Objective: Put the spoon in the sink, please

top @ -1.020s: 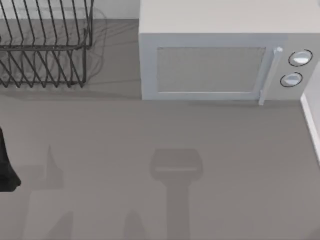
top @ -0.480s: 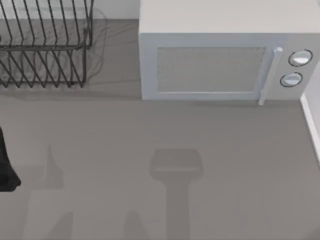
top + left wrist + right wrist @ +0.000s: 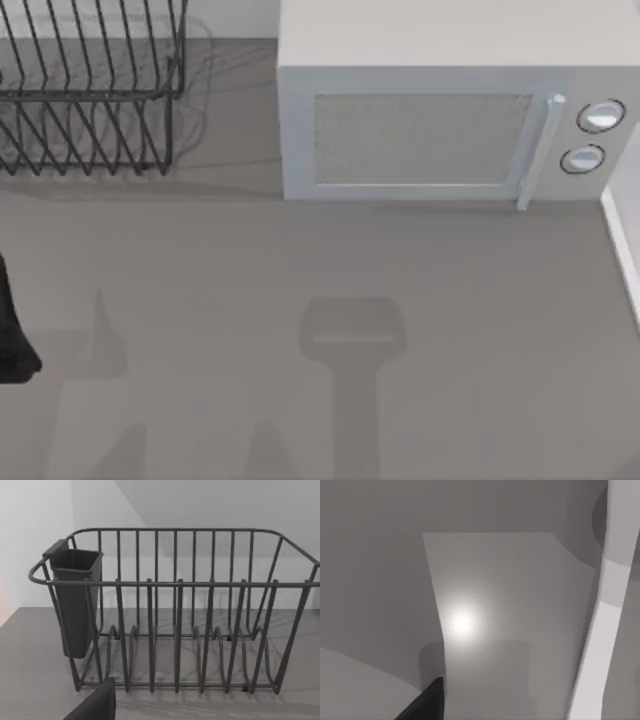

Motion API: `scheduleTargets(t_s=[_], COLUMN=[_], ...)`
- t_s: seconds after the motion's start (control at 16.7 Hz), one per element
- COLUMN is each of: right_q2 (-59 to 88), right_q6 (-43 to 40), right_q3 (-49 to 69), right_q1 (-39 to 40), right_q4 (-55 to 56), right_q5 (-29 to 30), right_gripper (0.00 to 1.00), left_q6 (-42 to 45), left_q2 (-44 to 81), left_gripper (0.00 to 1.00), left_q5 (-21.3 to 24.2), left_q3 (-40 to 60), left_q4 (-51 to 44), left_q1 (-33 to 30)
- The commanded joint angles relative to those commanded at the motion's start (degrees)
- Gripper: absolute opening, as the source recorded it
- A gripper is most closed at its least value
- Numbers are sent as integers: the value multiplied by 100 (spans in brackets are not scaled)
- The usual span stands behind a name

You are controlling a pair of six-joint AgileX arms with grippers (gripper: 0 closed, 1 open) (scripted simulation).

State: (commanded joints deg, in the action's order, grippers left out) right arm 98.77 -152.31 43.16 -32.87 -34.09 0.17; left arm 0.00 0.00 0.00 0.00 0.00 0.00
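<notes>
Task looks barely begun — the spoon can't be located, nor any sink. The left arm (image 3: pixel 12 330) sits at the table's (image 3: pixel 300 260) left edge, facing the dish rack (image 3: pixel 175 615); finger state: cannot tell. The microwave (image 3: pixel 440 120) stands behind.

A white microwave (image 3: pixel 440 110) stood at the back of a grey countertop (image 3: pixel 300 260), its door shut, a vertical handle (image 3: pixel 535 150) running down the door's right side and two round dials (image 3: pixel 590 135) stacked one above the other just beyond it. A dark wire dish rack (image 3: pixel 90 90) sat at the back left, apart from the microwave. A black part of the left arm (image 3: pixel 12 330) jutted in at the left edge, and soft shadows lay across the bare counter in front.
</notes>
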Motion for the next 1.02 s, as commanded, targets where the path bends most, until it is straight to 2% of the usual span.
scheduleTargets(t_s=[0.42,0.48,0.72,1.02], right_q2=[0,-425,-588,-1096], right_q6=[0,131,67,54], right_q3=[0,134,450,1276], right_q1=[0,37,38,13], right_q4=[0,-329,-756,-2311], right_q5=[0,126,131,128], right_gripper=[0,0,0,0], left_q6=[0,0,0,0], left_q2=[0,0,0,0], left_gripper=[100,100,100,100], left_q5=[0,0,0,0], left_q3=[0,0,0,0], left_q4=[0,0,0,0], left_q1=[0,0,0,0])
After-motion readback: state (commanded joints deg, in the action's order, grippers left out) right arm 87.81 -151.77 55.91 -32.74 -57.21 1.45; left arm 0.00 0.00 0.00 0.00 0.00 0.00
